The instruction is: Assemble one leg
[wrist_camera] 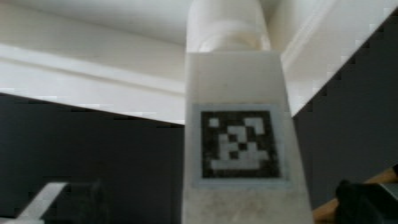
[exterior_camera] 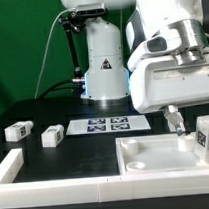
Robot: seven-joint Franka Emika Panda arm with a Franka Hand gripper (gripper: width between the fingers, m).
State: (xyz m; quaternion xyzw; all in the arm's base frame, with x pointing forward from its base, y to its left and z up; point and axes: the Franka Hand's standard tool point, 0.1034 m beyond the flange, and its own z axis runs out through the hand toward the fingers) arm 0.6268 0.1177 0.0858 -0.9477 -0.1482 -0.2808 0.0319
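Nearest in the exterior view, a white rail (exterior_camera: pixel 12 168) runs along the counter (exterior_camera: pixel 56 156) edge from eight o'clock toward six. Just behind it, at five o'clock, lies the large white tray-like piece (exterior_camera: pixel 146 158) with its raised rim.

At the right end of that piece, near four o'clock, we note the leg (exterior_camera: pixel 206 133), upright, its black-and-white tag facing the camera. The pincer (exterior_camera: pixel 180 123) hangs just beside it, on the nine o'clock side of the leg. From this view we cannot tell whether the fingers touch the leg, nor how wide they stand. The leg rests on the tray-like piece and is not held clear of it.

The wrist view is filled by the leg (wrist_camera: pixel 233 120), very close. Its tag is blurred and a narrower round stub shows at one end. Both fingers are seen there, open, one on each side of the leg, so it is not gripped.

Farther back, at nine o'clock, a second leg (exterior_camera: pixel 51 136) and a third leg (exterior_camera: pixel 19 129) lie on the dark counter, near each other but apart. The marker board (exterior_camera: pixel 105 123) lies flat at centre. Beyond it, toward twelve o'clock, stands the robot base (exterior_camera: pixel 103 67).
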